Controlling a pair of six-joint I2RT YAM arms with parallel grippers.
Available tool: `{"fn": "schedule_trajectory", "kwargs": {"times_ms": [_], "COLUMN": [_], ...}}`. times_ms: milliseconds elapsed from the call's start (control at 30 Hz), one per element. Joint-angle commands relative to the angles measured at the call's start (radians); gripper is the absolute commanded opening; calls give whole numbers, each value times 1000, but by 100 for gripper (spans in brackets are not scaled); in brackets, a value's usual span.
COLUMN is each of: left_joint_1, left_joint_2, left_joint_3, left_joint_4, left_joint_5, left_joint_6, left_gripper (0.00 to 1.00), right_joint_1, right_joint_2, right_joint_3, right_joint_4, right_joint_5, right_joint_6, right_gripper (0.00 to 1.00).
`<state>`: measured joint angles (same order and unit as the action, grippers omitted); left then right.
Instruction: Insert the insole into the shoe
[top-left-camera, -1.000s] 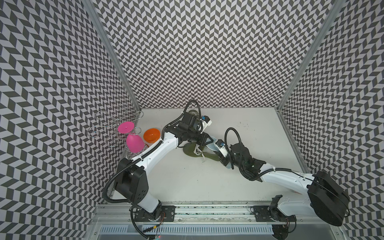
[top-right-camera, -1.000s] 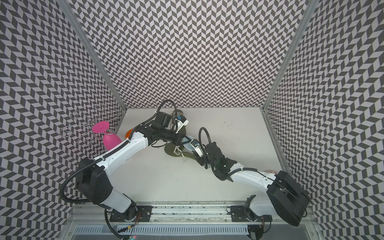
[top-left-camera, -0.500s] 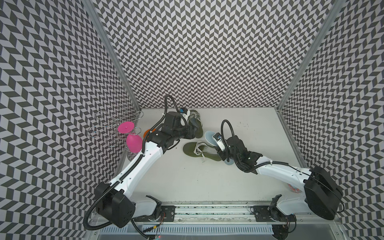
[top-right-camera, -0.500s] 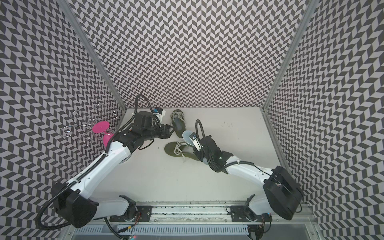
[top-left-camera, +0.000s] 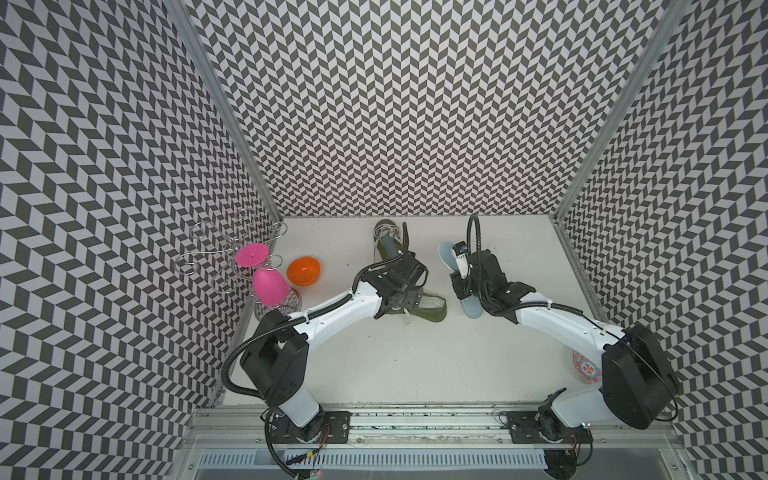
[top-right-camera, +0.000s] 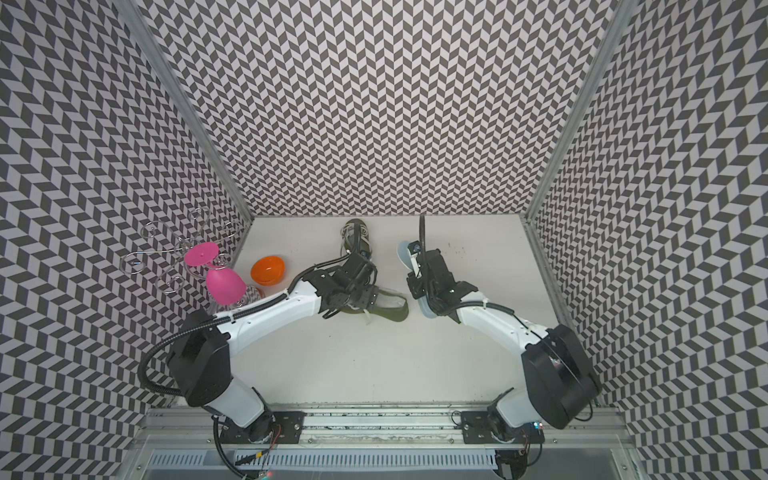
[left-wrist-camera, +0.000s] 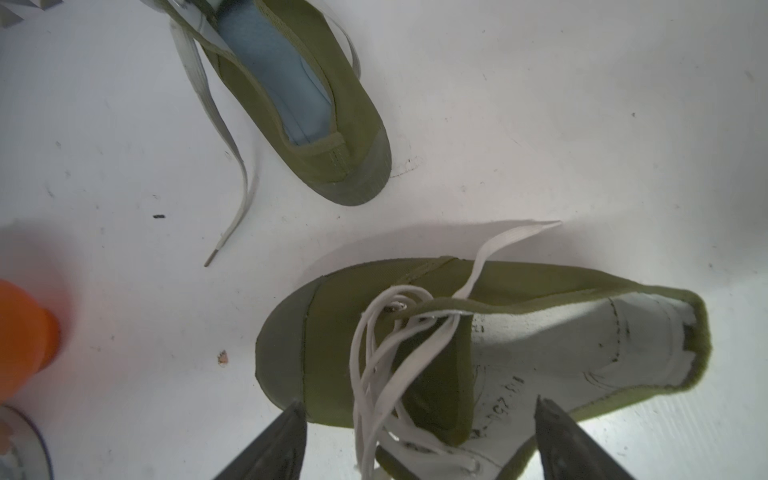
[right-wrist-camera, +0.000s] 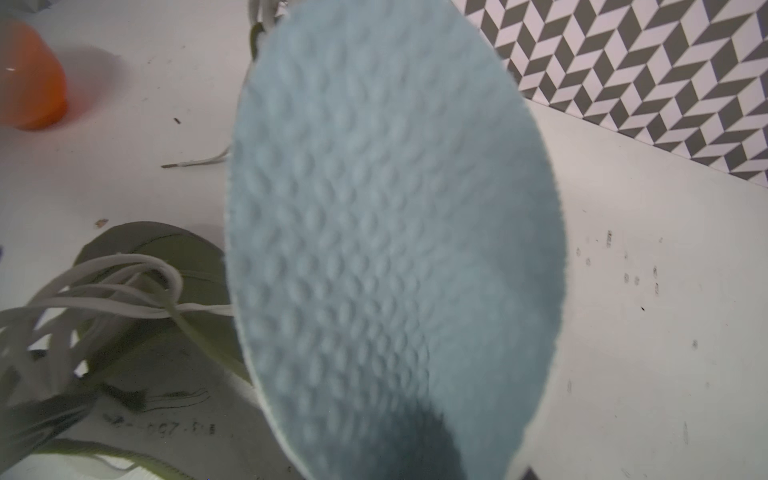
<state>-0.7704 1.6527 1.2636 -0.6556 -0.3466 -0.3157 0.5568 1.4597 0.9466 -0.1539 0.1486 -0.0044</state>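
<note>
Blue insole (right-wrist-camera: 395, 228) pinched in R fingers (top-left-camera: 458, 286), poised just beside shoe (left-wrist-camera: 415, 332) lying mouth-open on counter (left-wrist-camera: 540, 124); L fingers (left-wrist-camera: 286, 440) spread wide astride it, gripping nothing, prob. to steady it for insertion.

The shoe (left-wrist-camera: 340, 324) is matt olive canvas with a smooth, dull rubbery toe cap (left-wrist-camera: 282, 349), flat woven white laces (left-wrist-camera: 515, 235) and a pale cloth lining (left-wrist-camera: 561, 345) marked in ink. The insole (right-wrist-camera: 395, 228) looks like pale-blue foam, dimpled all over. The desk (left-wrist-camera: 124, 145) is matt white, scuffed and speckled. The orange bowl (top-left-camera: 304, 271) is glossy plastic.
</note>
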Motion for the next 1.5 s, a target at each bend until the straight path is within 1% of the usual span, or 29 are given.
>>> {"fn": "schedule_trajectory", "kwargs": {"times_ms": [0,133,300,433,567,700,833,967,1000,1300,1367,1467], "left_joint_1": [-14,-18,-22,-24,-23,-18,-11,-2,3,36,44,75], "left_joint_2": [52,115,140,185,259,330,354,388,391,367,347,300], "left_joint_3": [66,107,134,165,231,291,317,338,337,353,349,325], "left_joint_4": [-79,-113,-132,-160,-200,-253,-274,-318,-322,-340,-318,-269], "left_joint_5": [-111,-81,-48,-80,-100,-110,-111,-166,-172,-143,-107,-17], "left_joint_6": [26,62,76,83,97,119,134,141,142,155,157,160], "left_gripper": [87,87,87,87,88,85,84,80,78,40,33,20], "right_joint_1": [-5,-6,-6,-7,-7,-6,-7,-7,-6,-6,-6,-1], "right_joint_2": [-14,-3,10,15,20,34,38,39,39,42,48,65], "right_joint_3": [-3,3,6,12,15,20,18,18,20,23,29,52], "right_joint_4": [11,9,15,22,26,24,24,23,22,16,4,-52], "right_joint_5": [-34,-40,-44,-55,-71,-80,-90,-90,-90,-109,-131,-164], "right_joint_6": [31,23,17,16,17,21,21,18,16,10,-5,-18], "right_gripper": [36,36,36,36,36,36,36,36,36,36,36,36]}}
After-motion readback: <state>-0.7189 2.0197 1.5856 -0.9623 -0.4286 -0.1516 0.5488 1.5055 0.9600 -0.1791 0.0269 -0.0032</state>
